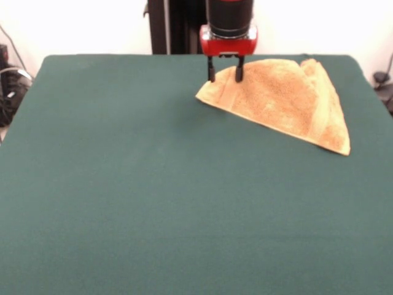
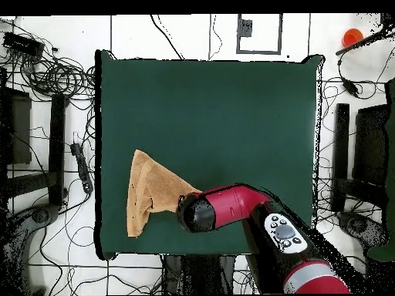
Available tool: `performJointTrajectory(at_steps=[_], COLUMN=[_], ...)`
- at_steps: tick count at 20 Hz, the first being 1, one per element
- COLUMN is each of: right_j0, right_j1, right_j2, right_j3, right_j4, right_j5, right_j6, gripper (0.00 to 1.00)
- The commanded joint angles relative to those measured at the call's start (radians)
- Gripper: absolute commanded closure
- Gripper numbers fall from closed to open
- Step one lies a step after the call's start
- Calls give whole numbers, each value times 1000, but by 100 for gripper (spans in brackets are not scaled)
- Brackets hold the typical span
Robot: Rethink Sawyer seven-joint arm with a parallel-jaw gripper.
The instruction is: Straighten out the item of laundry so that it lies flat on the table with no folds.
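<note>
The large rectangular surface (image 1: 153, 203) draped in plain dark green cloth is lying bare across its whole near stretch in the front view, and nothing is sitting on it until the far right part. There the golden tan-orange terry-cloth towel (image 1: 285, 101) is lying folded over on itself into a rough triangle, its long folded edge running slantwise from a blunt corner at the left down to a pointed corner at the right, with a smoother woven band showing along the right side. The fluffy pile is facing upward over most of it. At the towel's left corner, farther back, the red and black claw (image 1: 225, 75) is hanging from above with its two dark fingers spread apart and gripping nothing; its tips are standing just over the towel's far left edge, one finger beside the cloth and one above it. In the overhead view the red arm (image 2: 231, 206) is covering that corner of the towel (image 2: 150, 193).
</note>
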Motion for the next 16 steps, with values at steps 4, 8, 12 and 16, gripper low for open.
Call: performJointTrajectory(at_steps=[4,8,12,16], right_j0=[44,53,84,134], right_j1=[39,43,57,88], right_j2=[63,46,-12,-95], right_j3=[21,18,18,12], right_j4=[39,11,-11,-28], right_j5=[50,11,-75,-189], right_j6=[7,18,99,183], gripper=[0,0,0,0])
